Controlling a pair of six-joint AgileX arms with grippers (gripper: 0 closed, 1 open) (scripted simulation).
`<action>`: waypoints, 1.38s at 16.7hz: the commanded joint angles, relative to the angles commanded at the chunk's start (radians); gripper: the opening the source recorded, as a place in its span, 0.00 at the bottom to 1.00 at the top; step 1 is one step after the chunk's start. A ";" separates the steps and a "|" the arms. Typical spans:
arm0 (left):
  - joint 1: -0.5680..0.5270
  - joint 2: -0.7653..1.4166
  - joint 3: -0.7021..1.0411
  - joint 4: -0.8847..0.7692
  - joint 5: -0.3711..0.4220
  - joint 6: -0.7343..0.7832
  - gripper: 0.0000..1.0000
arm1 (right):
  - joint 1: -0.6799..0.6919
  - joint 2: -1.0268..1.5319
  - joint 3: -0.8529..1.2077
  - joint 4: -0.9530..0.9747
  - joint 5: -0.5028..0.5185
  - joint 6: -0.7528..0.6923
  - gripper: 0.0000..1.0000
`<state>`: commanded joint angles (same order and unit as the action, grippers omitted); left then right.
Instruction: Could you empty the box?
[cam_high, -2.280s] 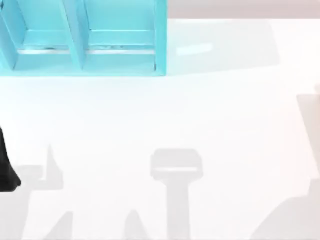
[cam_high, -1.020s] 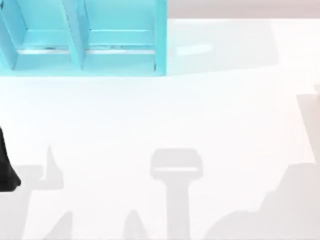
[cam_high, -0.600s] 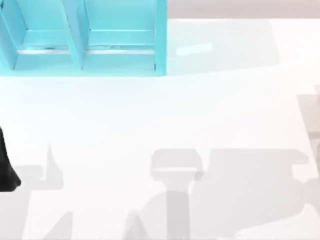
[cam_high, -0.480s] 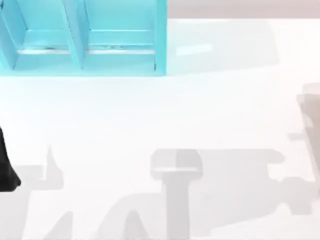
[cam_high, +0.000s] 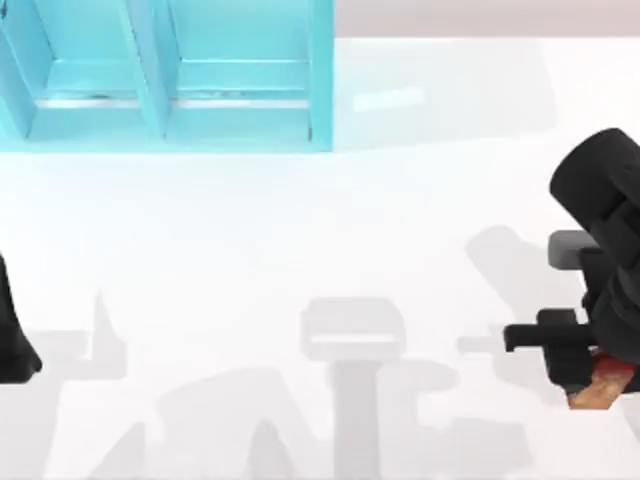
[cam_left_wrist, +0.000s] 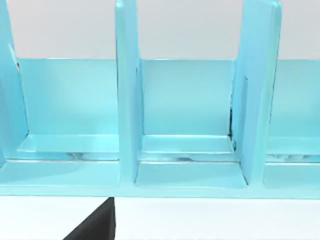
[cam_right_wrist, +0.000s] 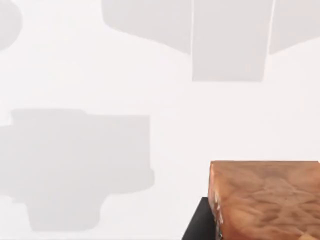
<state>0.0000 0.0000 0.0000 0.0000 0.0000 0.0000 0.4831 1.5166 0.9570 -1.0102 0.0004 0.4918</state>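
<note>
My right arm sits at the right edge of the white table, black links stacked above the surface. My right gripper carries a reddish-brown, rough-textured block; the block pokes out just under the black gripper body in the top view. In the right wrist view the same block sits right against a dark finger, with plain white tabletop beyond it and grey shadows lying on that surface. I take my jaws to be clamped on the block, since it hangs with the gripper above the table.

My left arm is parked at the left edge of the table, a black piece just inside the frame. My left gripper shows as one dark finger tip low in the left wrist view; cannot tell if those jaws are open or closed.

Straight ahead of my left gripper stands the light blue open box with upright dividers, its compartments bare inside. In the top view the box sits at the far left corner of the table, well apart from my right gripper and the block. A pale grey wall runs behind the table. Soft grey arm shadows spread over the near half of the tabletop.
</note>
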 joint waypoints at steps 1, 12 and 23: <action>0.000 0.000 0.000 0.000 0.000 0.000 1.00 | 0.039 -0.009 -0.029 0.020 0.000 0.039 0.00; 0.000 0.000 0.000 0.000 0.000 0.000 1.00 | 0.093 0.009 -0.115 0.113 -0.001 0.097 0.00; 0.000 0.000 0.000 0.000 0.000 0.000 1.00 | 0.098 0.067 -0.191 0.256 0.000 0.100 0.08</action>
<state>0.0000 0.0000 0.0000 0.0000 0.0000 0.0000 0.5810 1.5837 0.7655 -0.7538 0.0001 0.5914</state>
